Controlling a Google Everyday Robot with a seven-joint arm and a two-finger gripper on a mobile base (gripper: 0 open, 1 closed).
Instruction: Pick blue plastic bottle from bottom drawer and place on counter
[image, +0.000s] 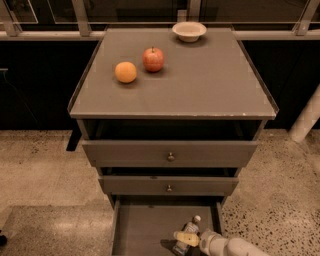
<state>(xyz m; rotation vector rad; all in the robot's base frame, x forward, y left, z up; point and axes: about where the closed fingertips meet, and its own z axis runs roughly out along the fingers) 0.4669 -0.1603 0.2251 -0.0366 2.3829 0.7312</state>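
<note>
- Camera view: the claw (187, 239) sits low at the bottom edge, inside the open bottom drawer (142, 227), at the end of a white arm (227, 247) that enters from the lower right.
- The blue plastic bottle (190, 228) lies right at the claw on the drawer floor. Its white cap points up and away, just above and to the right of the claw, and its body runs underneath the claw.
- The claw lies across the bottle's body, but I cannot tell whether it is clamped on the bottle or only resting over it.
- Left of the claw, the drawer's grey floor stretches out bare.
- Directly above the claw, the middle drawer (169, 186) and the top drawer (170, 152) each show a small knob, and both stand slightly pulled out.
- Far above the claw lies the grey surface (210, 85) of the cabinet.
- On that surface, up and to the left of the claw, an orange (125, 72) and a red apple (153, 59) sit near each other.
- A pale bowl (189, 31) rests at the far edge, almost straight above the claw.
</note>
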